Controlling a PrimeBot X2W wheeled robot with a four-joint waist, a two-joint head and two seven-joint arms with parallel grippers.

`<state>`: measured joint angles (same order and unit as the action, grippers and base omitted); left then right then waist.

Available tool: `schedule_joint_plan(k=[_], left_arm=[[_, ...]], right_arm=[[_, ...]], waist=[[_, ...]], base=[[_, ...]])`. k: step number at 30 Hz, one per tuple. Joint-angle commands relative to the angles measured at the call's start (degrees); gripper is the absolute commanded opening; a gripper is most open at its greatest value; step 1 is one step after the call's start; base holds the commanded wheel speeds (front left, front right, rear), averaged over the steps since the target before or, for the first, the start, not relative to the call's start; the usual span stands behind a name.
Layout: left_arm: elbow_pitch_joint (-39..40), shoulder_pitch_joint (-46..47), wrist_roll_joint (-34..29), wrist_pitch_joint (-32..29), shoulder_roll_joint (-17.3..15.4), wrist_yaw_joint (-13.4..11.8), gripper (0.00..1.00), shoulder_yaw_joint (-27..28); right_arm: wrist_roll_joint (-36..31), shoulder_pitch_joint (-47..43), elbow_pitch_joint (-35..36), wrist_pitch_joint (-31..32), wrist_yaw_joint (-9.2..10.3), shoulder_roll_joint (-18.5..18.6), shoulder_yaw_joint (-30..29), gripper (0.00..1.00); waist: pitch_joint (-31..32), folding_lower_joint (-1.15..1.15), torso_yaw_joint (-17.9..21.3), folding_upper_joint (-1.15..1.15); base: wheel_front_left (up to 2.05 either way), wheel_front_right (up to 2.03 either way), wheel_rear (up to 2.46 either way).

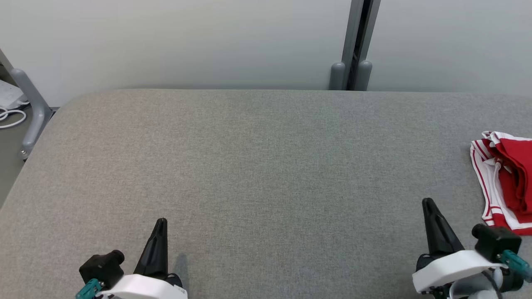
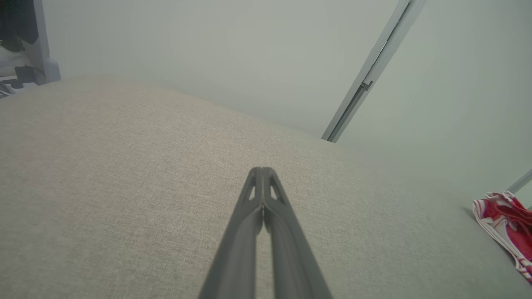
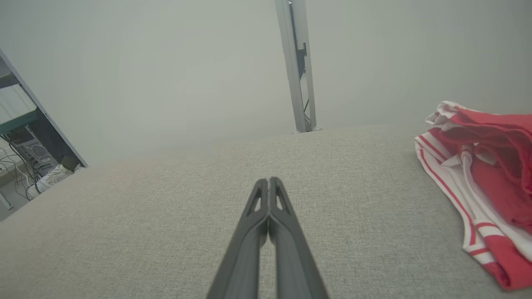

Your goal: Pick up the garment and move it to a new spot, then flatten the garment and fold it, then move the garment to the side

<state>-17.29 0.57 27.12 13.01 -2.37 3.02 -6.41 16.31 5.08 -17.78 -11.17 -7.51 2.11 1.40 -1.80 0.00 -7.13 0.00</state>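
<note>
The red-and-white garment (image 1: 505,182) lies folded at the table's (image 1: 257,166) right edge (partly out of frame) — either awaiting pickup or already set aside. Left gripper (image 1: 161,222) and right gripper (image 1: 428,203), 2 claws pressed together on nothing, sit apart from it.

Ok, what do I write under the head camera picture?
The left tool and right tool, both shut, point across the grey table; the folded garment lies far right.

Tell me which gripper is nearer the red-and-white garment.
The right gripper: the folded garment lies just to its right, while the left gripper sits far across the grey padded table. Both are shut and empty.
</note>
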Motion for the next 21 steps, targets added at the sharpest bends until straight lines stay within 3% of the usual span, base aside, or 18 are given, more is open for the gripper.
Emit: schedule_joint_plan(k=[1, 21], left_arm=[[0.98, 1.93, 1.94, -0.3, -0.2, 0.31, 0.0, 0.28], [0.77, 3.96, 19.14, -4.01, -0.35, 1.5, 0.0, 0.8]], right_arm=[[2.24, 0.47, 1.24, 0.48, 0.0, 0.32, -0.75, 0.0], [22.01, -0.99, 3.59, 6.17, 0.01, 0.49, -5.17, 0.0]], waist=[[0.02, 0.0, 0.06, 0.0], [0.32, 0.0, 1.3, 0.0]], base=[[0.0, 0.0, 0.0], [0.0, 0.0, 0.0]])
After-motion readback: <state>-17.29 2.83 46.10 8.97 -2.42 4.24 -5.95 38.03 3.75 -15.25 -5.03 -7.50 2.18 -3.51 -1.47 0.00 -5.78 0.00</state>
